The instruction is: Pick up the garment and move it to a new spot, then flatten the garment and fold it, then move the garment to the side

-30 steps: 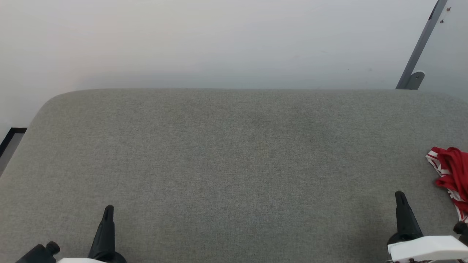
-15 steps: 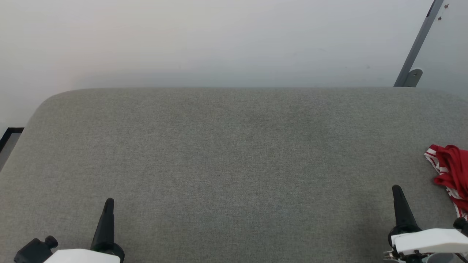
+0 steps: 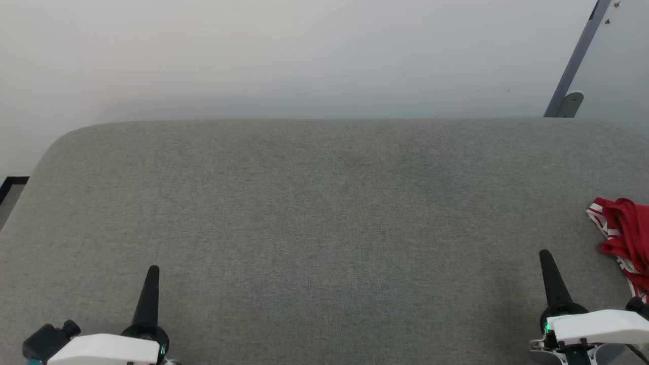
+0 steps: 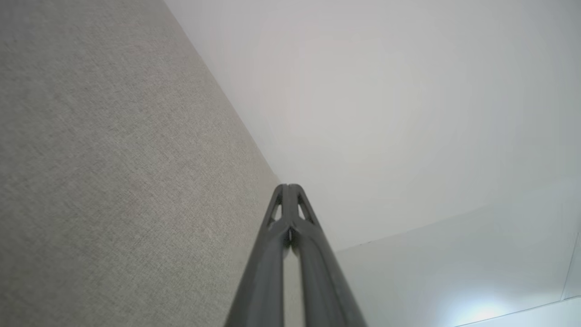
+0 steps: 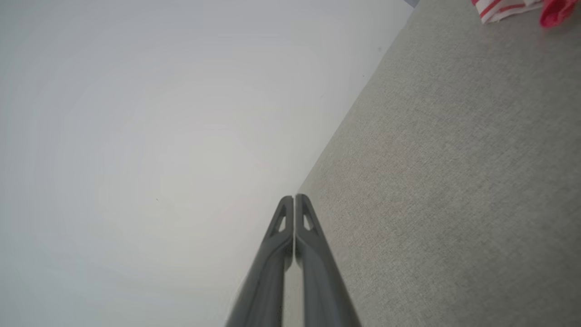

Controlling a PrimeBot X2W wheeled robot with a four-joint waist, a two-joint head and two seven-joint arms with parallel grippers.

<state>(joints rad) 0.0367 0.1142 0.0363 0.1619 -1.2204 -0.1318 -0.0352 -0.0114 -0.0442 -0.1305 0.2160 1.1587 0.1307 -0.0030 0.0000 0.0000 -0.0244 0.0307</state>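
The garment (image 3: 626,238), red with white-and-red striped trim, lies bunched at the right edge of the grey fabric table (image 3: 324,203), partly cut off by the head view's border. A corner of the garment (image 5: 508,9) shows at the top right of the right wrist view. My right gripper (image 3: 546,258) hovers at the lower right, a short way left of the garment and apart from it, shut and empty (image 5: 294,200). My left gripper (image 3: 152,274) is at the lower left, far from the garment, also shut with nothing held (image 4: 288,188).
A pale wall (image 3: 304,56) rises behind the table's far edge. A grey slanted metal bracket (image 3: 570,76) is fixed at the back right. The table's rounded left corner drops to a dark-edged floor strip (image 3: 10,185).
The head view has shifted slightly, so the table and garment sit a little higher and left. Both grippers have risen further into the picture, fingers still together.
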